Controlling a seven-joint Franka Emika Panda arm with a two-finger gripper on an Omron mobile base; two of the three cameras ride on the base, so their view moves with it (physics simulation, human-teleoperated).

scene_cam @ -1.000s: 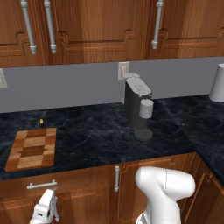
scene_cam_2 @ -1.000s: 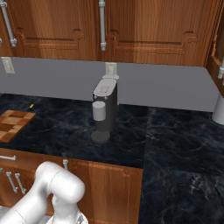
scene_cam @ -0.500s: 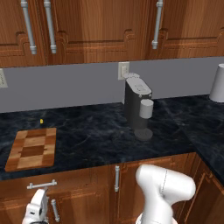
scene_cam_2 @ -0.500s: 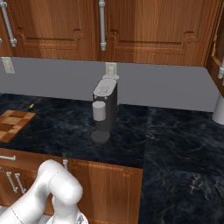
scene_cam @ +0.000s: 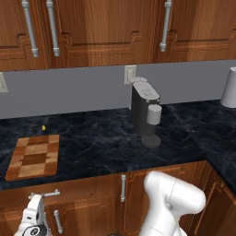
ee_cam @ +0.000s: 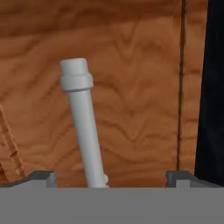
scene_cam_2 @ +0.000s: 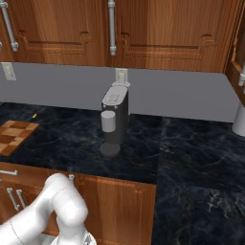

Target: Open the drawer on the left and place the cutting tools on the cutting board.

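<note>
Cutting board (scene_cam: 34,156) on dark counter (scene_cam: 106,143), coffee machine (scene_cam: 145,110), tool (scene_cam: 35,213) at drawer handle (scene_cam: 44,194)

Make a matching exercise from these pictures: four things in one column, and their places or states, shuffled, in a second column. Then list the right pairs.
Things:
1. cutting board
2. coffee machine
3. drawer handle
4. gripper

Places or states:
A. silver bar between the two finger tips
B. open, close to the wooden drawer front
C. flat on the dark counter, at its left end
D. upright on the counter, below the wall outlet

Pairs: 1-C, 2-D, 3-A, 4-B
</note>
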